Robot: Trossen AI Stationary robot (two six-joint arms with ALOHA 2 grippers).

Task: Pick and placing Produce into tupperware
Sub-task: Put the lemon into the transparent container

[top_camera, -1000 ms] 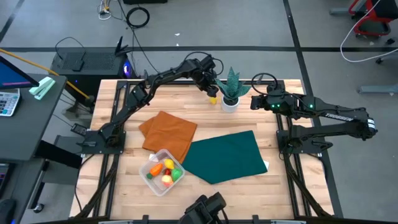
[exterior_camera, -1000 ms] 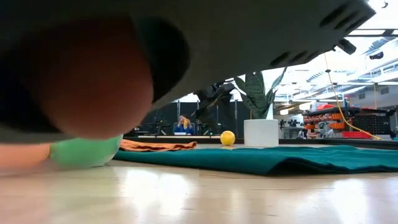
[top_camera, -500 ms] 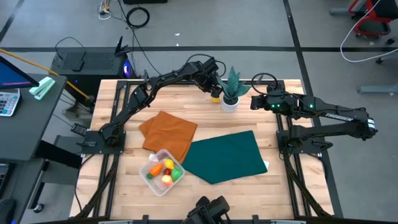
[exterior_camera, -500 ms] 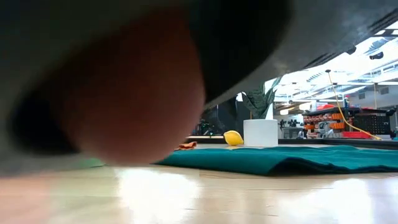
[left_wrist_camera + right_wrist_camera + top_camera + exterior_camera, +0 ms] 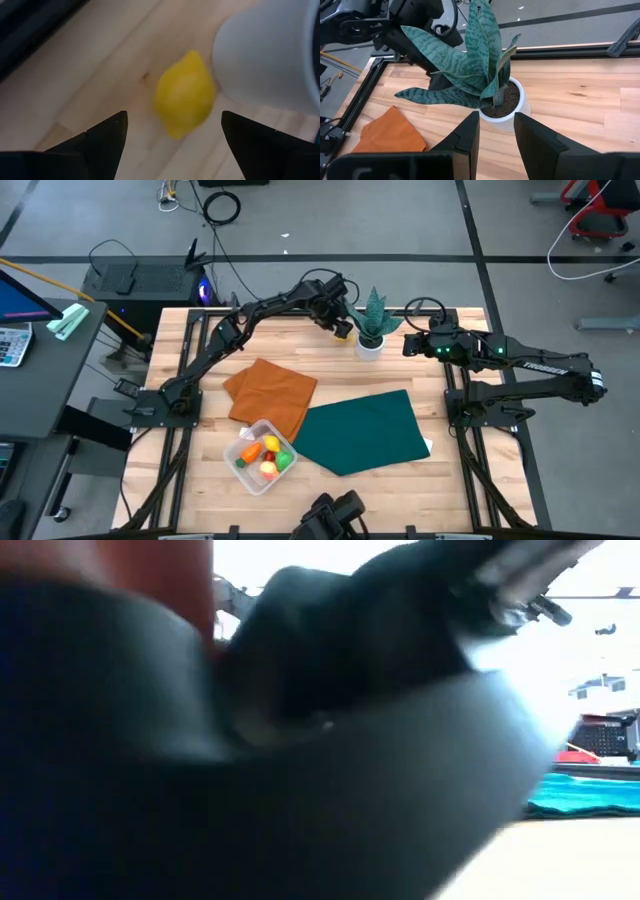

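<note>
**Left gripper poised over the lemon by the plant pot**

The left gripper [image 5: 340,328] hangs near the far edge of the bench [image 5: 420,480], its fingers [image 5: 107,132] spread wide and holding nothing. Between them, on the bare wood, lies a yellow lemon [image 5: 184,95], just beside the white pot [image 5: 272,55] of the spiky green plant [image 5: 376,315].

The right gripper [image 5: 496,131] waits near the far right corner of the bench, facing the plant from the other side; its fingers stand slightly apart and grip nothing.

The tupperware [image 5: 243,473] sits near the front left corner of the bench with several pieces of produce [image 5: 268,455] in it: orange, red, yellow and green. An orange cloth [image 5: 270,395] lies just behind the tub, and a green cloth [image 5: 365,430] spreads to its right.

The low view is almost wholly blocked by a dark, blurred shape.
</note>
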